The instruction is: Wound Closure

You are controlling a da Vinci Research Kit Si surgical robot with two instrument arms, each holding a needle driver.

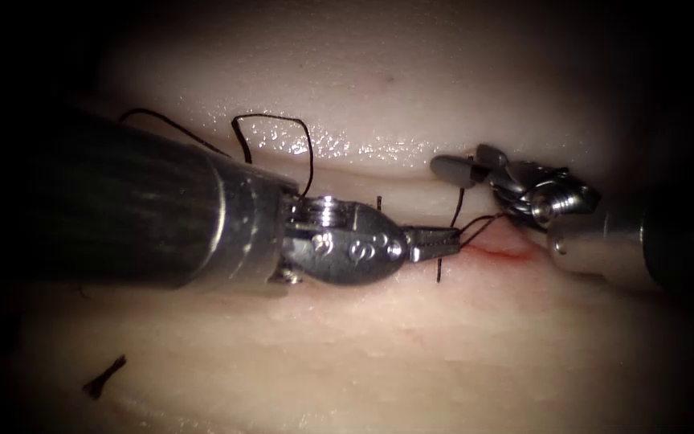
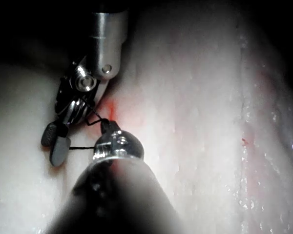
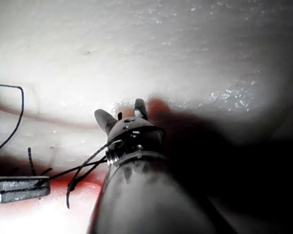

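My left tool (image 1: 443,239) has its jaws pinched shut on the thread (image 1: 475,225) right over the cut (image 1: 501,251), beside the red fluid (image 1: 508,254). My right tool (image 1: 463,165) stands with jaws spread, holding nothing; thread seems to wrap its wrist. More thread loops over the tissue (image 1: 411,354) behind my left shaft. A cut end of thread (image 1: 104,376) lies well apart.

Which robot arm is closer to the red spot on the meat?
The left. Its tool has its shut fingers holding thread right at the left end of the red fluid. The right tool, fingers open, sits above and to the right, off the spot.
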